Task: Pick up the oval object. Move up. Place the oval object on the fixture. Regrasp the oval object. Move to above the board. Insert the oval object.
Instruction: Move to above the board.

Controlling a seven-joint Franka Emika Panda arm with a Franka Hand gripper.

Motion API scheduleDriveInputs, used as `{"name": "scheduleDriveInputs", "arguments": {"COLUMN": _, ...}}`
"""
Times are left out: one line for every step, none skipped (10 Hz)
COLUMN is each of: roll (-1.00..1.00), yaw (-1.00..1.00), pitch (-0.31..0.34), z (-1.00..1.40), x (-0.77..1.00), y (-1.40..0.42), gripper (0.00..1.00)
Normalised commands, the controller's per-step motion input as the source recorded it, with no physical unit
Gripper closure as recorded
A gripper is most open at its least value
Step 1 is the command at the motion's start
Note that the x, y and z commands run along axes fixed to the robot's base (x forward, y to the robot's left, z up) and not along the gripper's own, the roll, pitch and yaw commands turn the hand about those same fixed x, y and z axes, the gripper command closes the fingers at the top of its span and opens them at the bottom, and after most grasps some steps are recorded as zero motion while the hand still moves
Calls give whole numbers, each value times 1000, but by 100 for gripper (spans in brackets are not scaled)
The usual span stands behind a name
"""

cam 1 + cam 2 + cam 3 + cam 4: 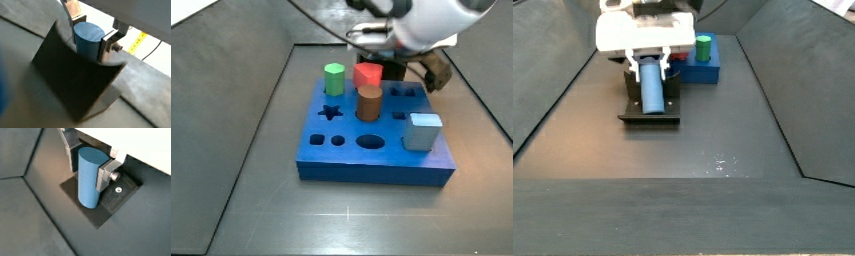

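Observation:
The oval object (88, 40) is a pale blue peg with an oval end face, and it stands between my gripper's fingers in both wrist views. My gripper (89, 32) is shut on it, a silver finger (105, 174) pressing each side near its upper end. The peg (89, 180) slants down so that its lower end reaches the fixture's base plate (119, 198). The fixture's dark upright wall (77, 80) stands right beside the peg. From a side view, the gripper (649, 60) holds the peg (651, 88) over the fixture (651, 114). The blue board (372, 165) lies in front of the fixture (433, 72).
The board carries a green peg (334, 78), a red peg (369, 74), an orange-brown cylinder (369, 103) and a pale blue square block (421, 130). The board (700, 72) sits just in front of the fixture. Sloping dark walls (553, 90) enclose the floor.

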Motion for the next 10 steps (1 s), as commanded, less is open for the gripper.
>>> {"name": "scheduleDriveInputs", "arguments": {"roll": 87, "yaw": 131, "pitch": 9, "z": 1000, "x": 74, "y": -54, "gripper": 100}}
{"name": "scheduleDriveInputs", "arguments": {"roll": 64, "yaw": 113, "pitch": 1, "z": 1000, "x": 75, "y": -51, "gripper": 100}}
{"name": "scheduleDriveInputs", "arguments": {"roll": 21, "yaw": 73, "pitch": -2, "z": 1000, "x": 72, "y": -50, "gripper": 100}}
{"name": "scheduleDriveInputs", "arguments": {"roll": 10, "yaw": 60, "pitch": 0, "z": 1000, "x": 70, "y": -50, "gripper": 100}}
{"name": "scheduleDriveInputs", "arguments": {"roll": -6, "yaw": 37, "pitch": 12, "z": 1000, "x": 64, "y": -48, "gripper": 100}}
{"name": "scheduleDriveInputs", "arguments": {"roll": -14, "yaw": 29, "pitch": 19, "z": 1000, "x": 61, "y": -49, "gripper": 100}}
{"name": "scheduleDriveInputs", "arguments": {"roll": -21, "yaw": 22, "pitch": 33, "z": 1000, "x": 56, "y": -45, "gripper": 100}}
{"name": "scheduleDriveInputs", "arguments": {"roll": -31, "yaw": 21, "pitch": 46, "z": 1000, "x": 52, "y": -43, "gripper": 100}}
{"name": "scheduleDriveInputs", "arguments": {"roll": -33, "yaw": 25, "pitch": 67, "z": 1000, "x": 45, "y": -43, "gripper": 100}}
{"name": "scheduleDriveInputs", "arguments": {"roll": -38, "yaw": 29, "pitch": 80, "z": 1000, "x": 42, "y": -44, "gripper": 100}}
